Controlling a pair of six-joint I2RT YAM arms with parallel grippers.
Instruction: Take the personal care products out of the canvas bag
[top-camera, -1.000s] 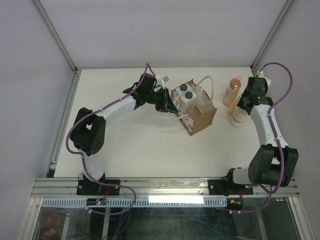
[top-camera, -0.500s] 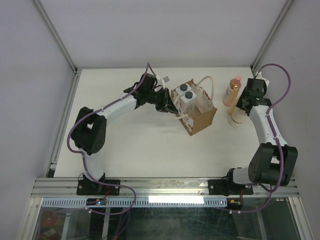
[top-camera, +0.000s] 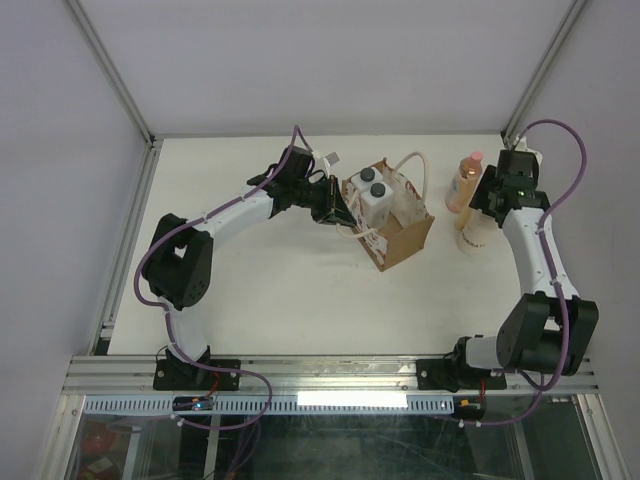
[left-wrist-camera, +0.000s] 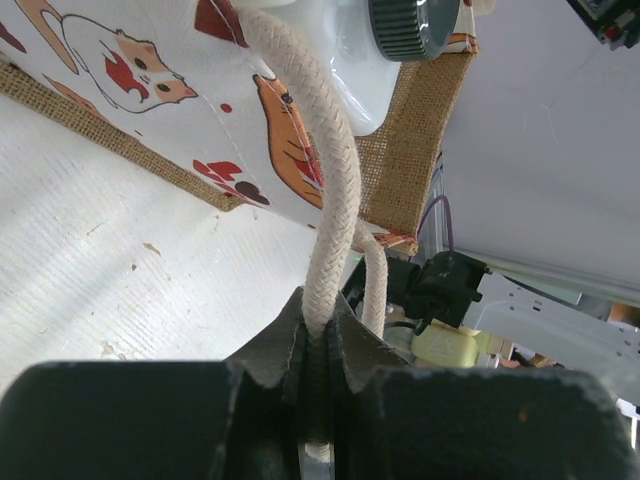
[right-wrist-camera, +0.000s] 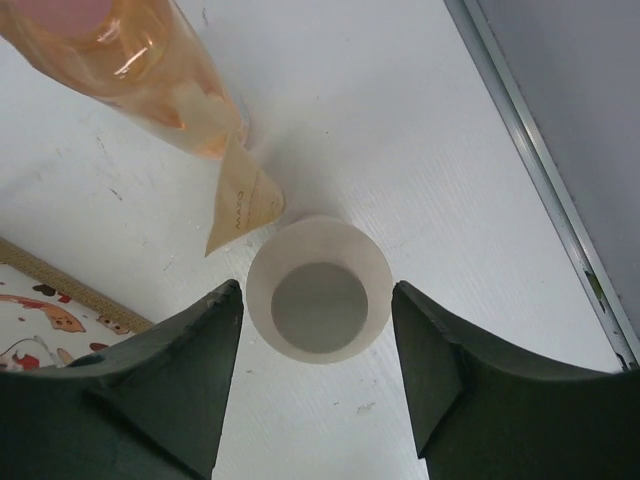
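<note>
The canvas bag (top-camera: 400, 232) stands mid-table, its printed side (left-wrist-camera: 150, 90) facing my left gripper. Two white bottles with dark caps (top-camera: 371, 184) stand inside it; one cap (left-wrist-camera: 410, 25) shows in the left wrist view. My left gripper (top-camera: 338, 208) is shut on the bag's cream rope handle (left-wrist-camera: 322, 190), pinched between the jaws (left-wrist-camera: 318, 320). The peach-orange bottle (top-camera: 463, 182) and the cream bottle (top-camera: 472, 236) stand upright on the table right of the bag. My right gripper (top-camera: 484, 208) is open above the cream bottle (right-wrist-camera: 320, 300), one finger either side and not touching it. The peach-orange bottle (right-wrist-camera: 130, 60) is just beyond.
The bag's second handle loop (top-camera: 415, 170) arches over its far side. A corner of the bag (right-wrist-camera: 40, 300) shows left of my right gripper. The metal frame rail (right-wrist-camera: 540, 160) and the right wall run close beside the two standing bottles.
My right gripper has drawn back a little from the cream bottle, which stays standing on the table. My left gripper and the bag have not moved.
</note>
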